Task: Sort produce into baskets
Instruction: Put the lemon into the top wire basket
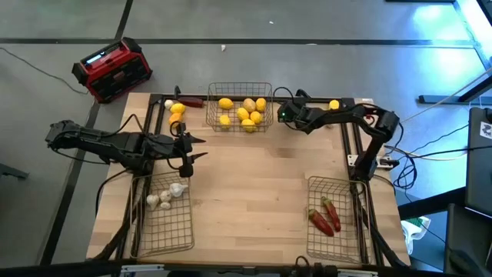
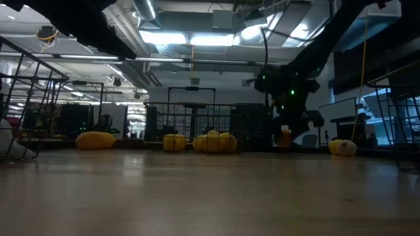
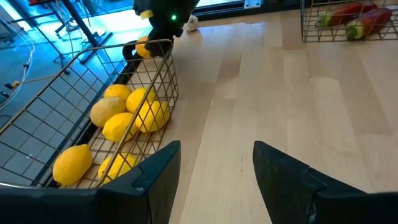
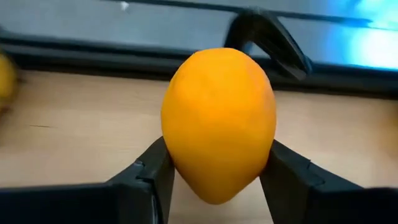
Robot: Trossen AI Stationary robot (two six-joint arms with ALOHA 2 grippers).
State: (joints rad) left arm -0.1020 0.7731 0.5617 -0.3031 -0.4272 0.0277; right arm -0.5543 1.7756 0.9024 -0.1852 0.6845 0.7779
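Observation:
My right gripper (image 4: 214, 180) is shut on an orange lemon-shaped fruit (image 4: 217, 118), just right of the far wire basket (image 1: 239, 106), which holds several yellow lemons (image 3: 127, 112). In the high view the gripper (image 1: 283, 109) covers the fruit. My left gripper (image 1: 196, 150) hangs open over the table's left half with nothing between its fingers (image 3: 155, 168). The near left basket (image 1: 165, 211) holds garlic bulbs (image 1: 167, 196). Two red chilis (image 1: 324, 217) lie in the near right basket (image 1: 334, 219). My right gripper pinches the orange fruit's two opposite sides (image 4: 177, 155) between its two fingers (image 4: 152, 177), at the fruit's tapering lower half. The fingers slant downward from the table's right side. The fruit stands with its rounded end up; whether it is clear of the table I cannot tell.
Loose yellow fruits (image 1: 177, 113) and a garlic bulb (image 1: 169, 103) lie at the far left corner. Another yellow fruit (image 1: 334, 105) sits at the far right edge. A red-and-black box (image 1: 111, 69) stands on the floor beyond the table. Bare wood (image 1: 254, 185) fills the middle.

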